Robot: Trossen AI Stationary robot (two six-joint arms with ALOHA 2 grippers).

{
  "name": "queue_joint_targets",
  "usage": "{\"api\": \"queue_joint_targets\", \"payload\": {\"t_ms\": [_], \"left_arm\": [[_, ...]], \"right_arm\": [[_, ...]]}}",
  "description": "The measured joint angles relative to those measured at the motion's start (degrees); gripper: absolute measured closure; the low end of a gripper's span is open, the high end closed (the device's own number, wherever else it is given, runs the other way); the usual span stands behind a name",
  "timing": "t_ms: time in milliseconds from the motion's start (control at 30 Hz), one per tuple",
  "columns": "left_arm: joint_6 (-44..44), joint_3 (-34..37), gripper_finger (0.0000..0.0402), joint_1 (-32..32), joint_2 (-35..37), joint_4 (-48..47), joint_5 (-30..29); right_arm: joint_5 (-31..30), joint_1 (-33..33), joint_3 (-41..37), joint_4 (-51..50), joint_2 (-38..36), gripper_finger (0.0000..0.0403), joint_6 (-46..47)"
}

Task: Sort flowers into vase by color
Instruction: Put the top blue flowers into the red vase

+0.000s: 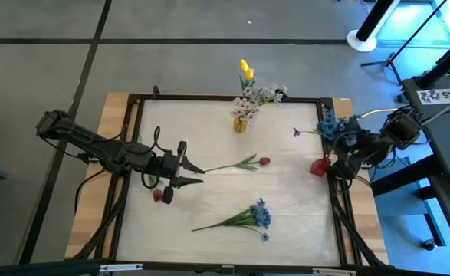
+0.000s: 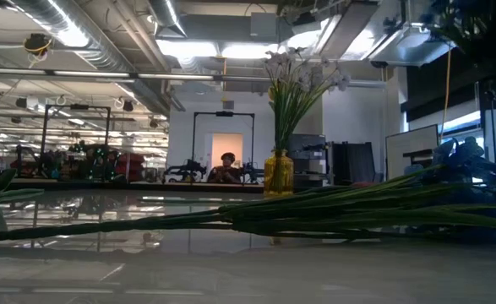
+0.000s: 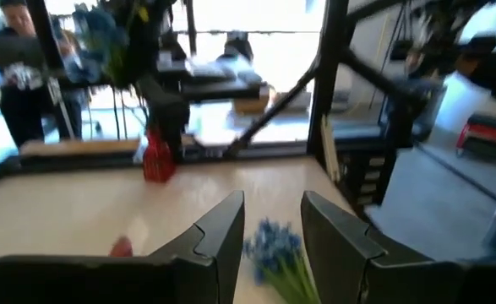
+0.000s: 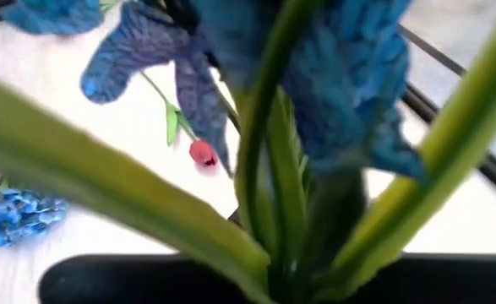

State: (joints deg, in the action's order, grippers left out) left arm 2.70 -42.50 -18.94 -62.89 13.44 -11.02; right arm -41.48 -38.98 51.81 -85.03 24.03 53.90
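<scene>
We see the right hand [image 1: 339, 162] clenched on a blue flower [image 1: 332, 125] beside a red vase [image 1: 320, 166], the left hand [image 1: 196, 174] released above the worktop [image 1: 286, 222]

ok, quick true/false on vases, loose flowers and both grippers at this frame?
1. The yellow vase holds yellow tulips and white sprigs. True.
2. The table has no loose flowers. False: a red tulip and a blue flower bunch lie there.
3. The right gripper is shut on a blue flower cluster. True.
4. The left gripper holds a stem. False: its fingers are apart, empty.
</scene>
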Motion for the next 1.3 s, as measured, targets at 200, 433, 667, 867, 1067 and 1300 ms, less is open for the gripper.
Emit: {"api": "queue_joint_targets", "payload": {"t_ms": [200, 433, 667, 867, 1067, 1300], "left_arm": [[4.63, 0.0, 0.0285, 1.68, -8.65, 1.38, -0.64], [8.2, 0.0, 0.0285, 7.05, -18.75, 7.19, -0.54], [10.47, 0.0, 0.0269, 12.0, -30.24, 14.25, 1.78], [7.91, -4.05, 0.0239, 14.83, -40.29, 14.22, 1.47], [5.66, -12.81, 0.0221, 18.97, -49.16, 4.9, 0.78], [5.27, -17.94, 0.0221, 22.39, -55.17, 2.49, 2.88]], "right_arm": [[4.38, 0.0, -2.85, -0.11, 0.11, 0.0349, 1.81], [11.62, 0.0, -2.37, -3.45, 0.3, 0.023, 6.06], [16.78, 0.0, 2.57, -5.0, 2.07, 0.0141, 9.16], [22.21, 0.0, 5.35, -5.02, 2.51, 0.0131, 12.39], [23.29, 0.0, 6.08, -4.98, 2.54, 0.0147, 13.77], [23.59, 0.01, 6.08, -4.47, 2.54, 0.0149, 13.83]]}}
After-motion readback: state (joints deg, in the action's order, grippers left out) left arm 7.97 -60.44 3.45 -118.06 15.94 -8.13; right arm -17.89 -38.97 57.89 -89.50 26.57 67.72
